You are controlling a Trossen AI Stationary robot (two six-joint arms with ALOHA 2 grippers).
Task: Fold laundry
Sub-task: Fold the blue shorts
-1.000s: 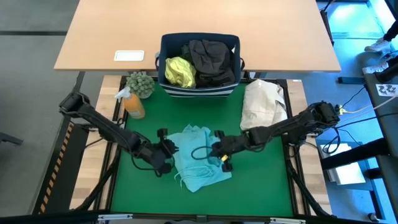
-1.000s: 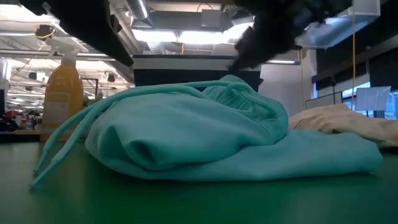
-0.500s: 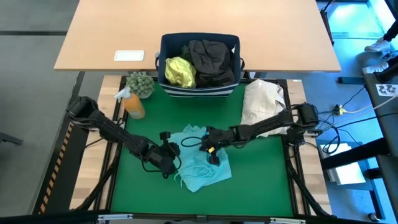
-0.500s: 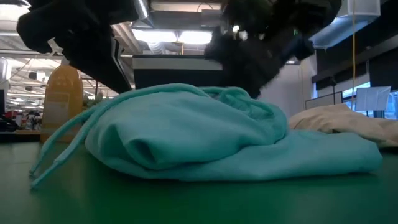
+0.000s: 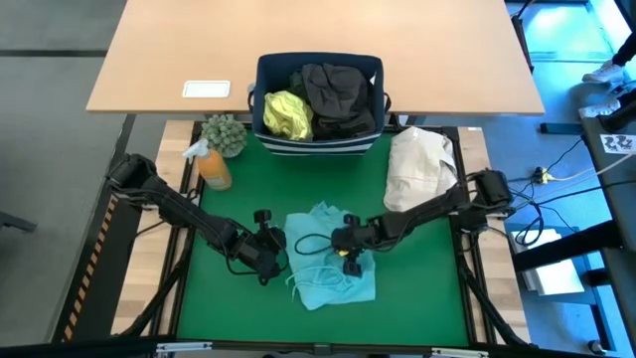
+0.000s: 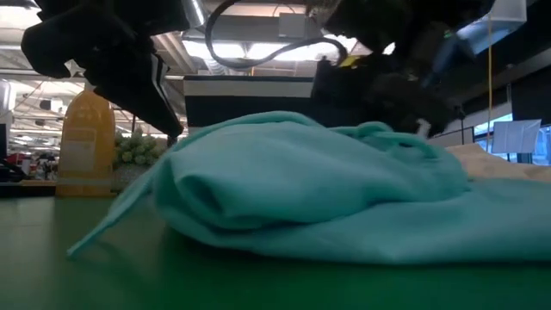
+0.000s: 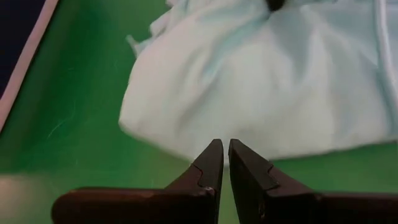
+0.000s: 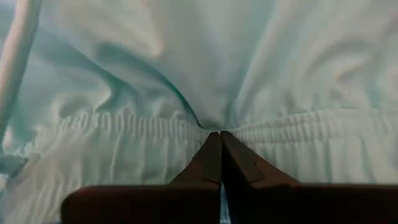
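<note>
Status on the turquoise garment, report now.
Right gripper shut on turquoise garment at its waistband. Left gripper shut, empty, at its left edge. Nothing in the way.

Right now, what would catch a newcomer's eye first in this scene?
The turquoise garment bunched mid-mat, with the right gripper pinching its elastic waistband and the left gripper shut just off its edge. Behind it, the navy bin holds a yellow-green shirt and dark clothes.

R gripper (image 8: pixel 220 138) pinching turquoise garment (image 8: pixel 186 68) waistband
</note>
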